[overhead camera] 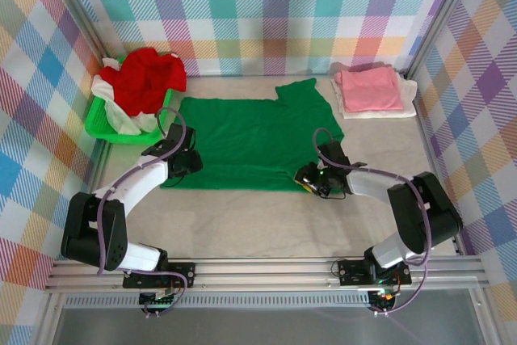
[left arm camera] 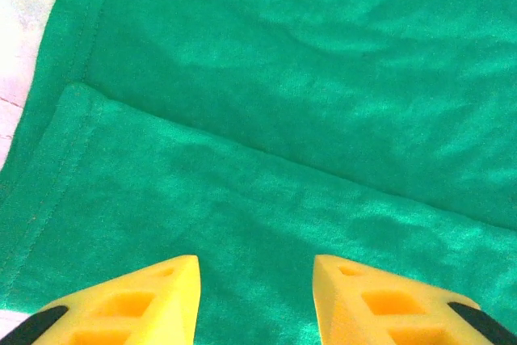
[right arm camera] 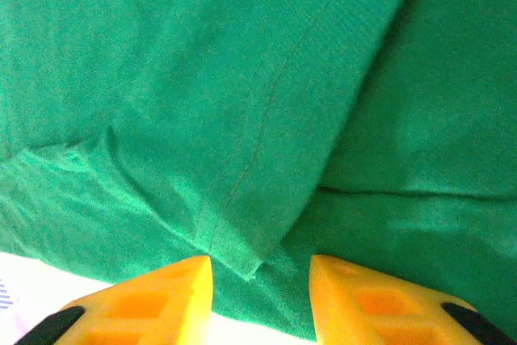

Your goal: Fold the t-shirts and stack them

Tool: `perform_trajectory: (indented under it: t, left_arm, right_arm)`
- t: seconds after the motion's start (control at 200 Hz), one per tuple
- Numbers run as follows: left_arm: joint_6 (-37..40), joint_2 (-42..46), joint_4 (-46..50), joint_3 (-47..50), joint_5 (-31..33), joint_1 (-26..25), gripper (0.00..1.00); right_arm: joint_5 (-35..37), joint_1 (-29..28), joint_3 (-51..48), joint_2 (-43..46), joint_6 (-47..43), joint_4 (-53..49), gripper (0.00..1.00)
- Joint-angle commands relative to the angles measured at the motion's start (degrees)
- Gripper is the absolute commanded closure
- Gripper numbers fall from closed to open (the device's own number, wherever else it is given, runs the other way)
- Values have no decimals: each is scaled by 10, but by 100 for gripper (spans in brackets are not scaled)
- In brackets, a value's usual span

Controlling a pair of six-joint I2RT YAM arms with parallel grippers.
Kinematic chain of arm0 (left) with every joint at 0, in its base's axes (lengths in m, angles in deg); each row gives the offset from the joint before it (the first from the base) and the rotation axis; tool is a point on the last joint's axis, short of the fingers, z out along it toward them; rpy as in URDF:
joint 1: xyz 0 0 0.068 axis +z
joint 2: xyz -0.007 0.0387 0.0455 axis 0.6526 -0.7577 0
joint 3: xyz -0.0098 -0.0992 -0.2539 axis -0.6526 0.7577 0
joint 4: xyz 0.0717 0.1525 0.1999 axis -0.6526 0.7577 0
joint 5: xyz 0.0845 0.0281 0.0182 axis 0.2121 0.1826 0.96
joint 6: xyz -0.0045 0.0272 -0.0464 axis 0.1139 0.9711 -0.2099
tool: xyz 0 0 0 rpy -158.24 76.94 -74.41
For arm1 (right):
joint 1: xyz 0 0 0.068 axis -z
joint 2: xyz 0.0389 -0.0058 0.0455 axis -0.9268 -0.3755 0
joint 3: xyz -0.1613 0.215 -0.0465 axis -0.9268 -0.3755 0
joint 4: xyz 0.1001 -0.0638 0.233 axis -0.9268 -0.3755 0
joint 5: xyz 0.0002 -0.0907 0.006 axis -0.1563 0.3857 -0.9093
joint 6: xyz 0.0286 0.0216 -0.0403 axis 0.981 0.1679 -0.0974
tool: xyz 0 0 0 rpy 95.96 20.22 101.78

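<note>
A: Near edge first. What's the L side doing?
B: Left gripper (overhead camera: 192, 164) sits low over the near-left corner of the green t-shirt (overhead camera: 250, 139). In the wrist view its yellow fingers (left arm camera: 161, 300) stand apart, w/ flat cloth under the gap and nothing pinched btwn them. A folded edge of the shirt runs diagonally across just beyond them, and a sliver of pale table (left arm camera: 20, 30) shows far left.

A: And the R?
B: Right gripper (overhead camera: 305, 177) is at the shirt's near-right edge, approx level w/ the left one. In its wrist view the fingers (right arm camera: 363, 300) are also apart. A doubled-over hem corner of the shirt (right arm camera: 242, 78) ends right at the gap, and it isn't clamped. There's bare table at the lower left of that view.

A: Where's the shirt overall?
B: Spread mid-table (overhead camera: 242, 224), mostly flat, w/ one sleeve poking out toward the far right.

A: Farther back?
B: Far left is a lime-green basket (overhead camera: 98, 123), w/ a red t-shirt (overhead camera: 149, 78) heaped on top and a white t-shirt (overhead camera: 109, 93) spilling over its rim. Far right is a folded pink t-shirt (overhead camera: 369, 89) lying on a folded white one (overhead camera: 380, 111), well apart from the green shirt.
</note>
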Motion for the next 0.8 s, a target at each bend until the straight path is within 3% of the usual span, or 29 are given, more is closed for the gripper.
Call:
perform_trajectory:
  t: [0.0, 0.17, 0.445, 0.72, 0.795]
  left_arm:
    - [10, 22, 6, 8, 6, -6, 58]
    - [11, 31, 12, 11, 10, -6, 58]
    - [9, 28, 10, 10, 12, -6, 58]
    - [7, 25, 12, 9, 10, -6, 58]
    - [8, 29, 13, 11, 13, -6, 58]
  right_arm:
    - [1, -4, 19, -20, 9, 37, 64]
    - [0, -4, 31, -33, 6, 43, 69]
    - [21, -4, 44, -3, 2, 4, 64]
    - [19, -4, 48, -43, 5, 26, 63]
    - [21, -4, 50, -46, 3, 33, 68]
